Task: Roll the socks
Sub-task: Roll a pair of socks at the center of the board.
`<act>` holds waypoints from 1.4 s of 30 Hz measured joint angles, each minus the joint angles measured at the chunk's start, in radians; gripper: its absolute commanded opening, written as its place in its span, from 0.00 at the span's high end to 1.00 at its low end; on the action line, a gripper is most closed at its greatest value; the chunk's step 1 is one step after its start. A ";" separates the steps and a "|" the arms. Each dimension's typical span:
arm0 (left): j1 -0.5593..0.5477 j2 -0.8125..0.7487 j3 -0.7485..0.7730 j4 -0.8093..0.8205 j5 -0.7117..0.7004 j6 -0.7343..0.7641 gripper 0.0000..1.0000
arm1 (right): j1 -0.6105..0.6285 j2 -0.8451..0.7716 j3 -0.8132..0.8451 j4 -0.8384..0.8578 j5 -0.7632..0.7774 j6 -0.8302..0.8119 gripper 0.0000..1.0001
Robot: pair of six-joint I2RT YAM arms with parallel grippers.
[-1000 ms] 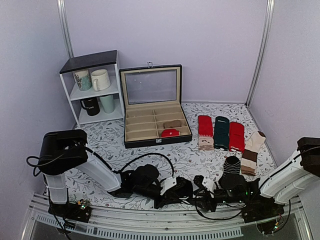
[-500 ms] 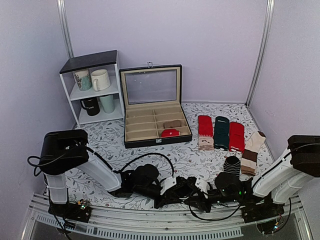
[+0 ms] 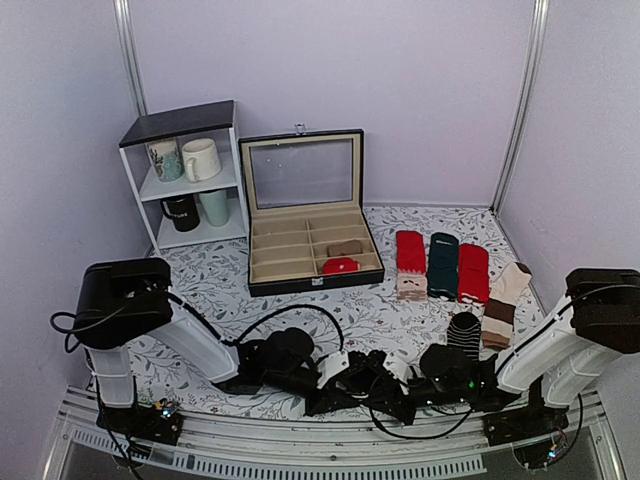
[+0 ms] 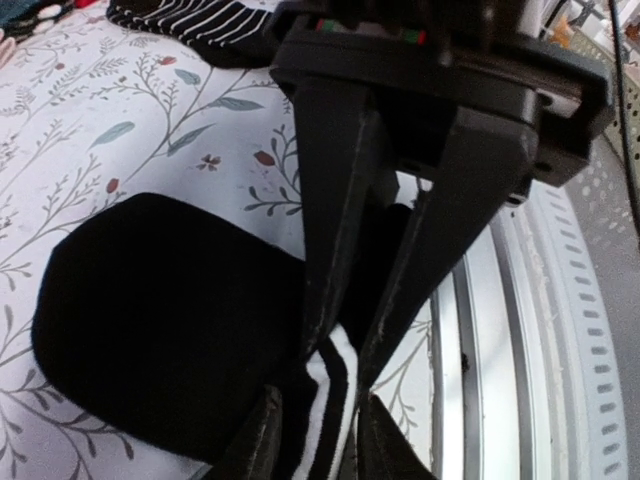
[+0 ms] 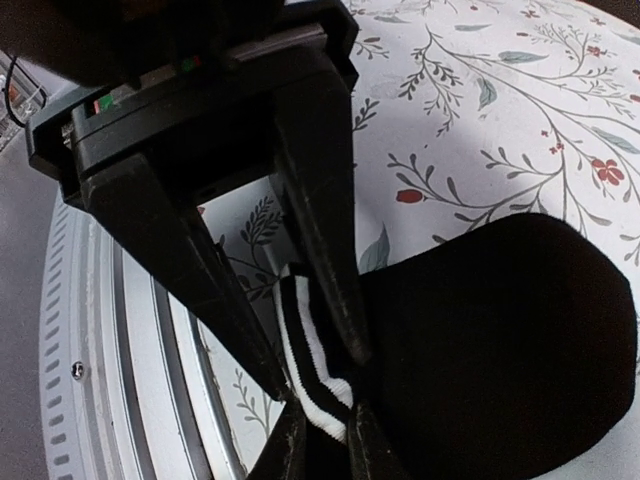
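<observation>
My right gripper (image 5: 325,410): slim black fingers set nearly together, pinching the ribbed cuff (image 5: 312,360) of the socks (image 5: 500,340), where two white bands cross the black knit. My left gripper (image 4: 322,405) faces it tip to tip from the opposite side. Its jaws stand slightly parted astride the same cuff, with a sliver of cloth showing between one finger and the fabric. To one side of both sets of fingertips the socks spread flat as a rounded, matte black pad with soft edges. Beneath lies a white tablecloth (image 4: 120,120) printed with thin leafy sprigs and small red flowers. On the other side of the fingers runs a pale metal rail (image 4: 520,350), grooved and perforated. Beyond the right gripper's body lies a black sock with fine white stripes (image 4: 200,25).
</observation>
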 measured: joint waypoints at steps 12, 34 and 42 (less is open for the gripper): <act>-0.076 -0.204 -0.192 -0.048 -0.294 0.133 0.71 | -0.033 0.053 0.032 0.007 -0.107 0.253 0.88; -0.192 -0.049 -0.205 0.344 -0.472 0.543 0.58 | -0.099 0.093 -0.034 0.143 -0.268 0.470 0.88; -0.192 -0.039 -0.193 0.334 -0.443 0.562 0.57 | -0.107 0.100 -0.038 0.155 -0.287 0.472 0.88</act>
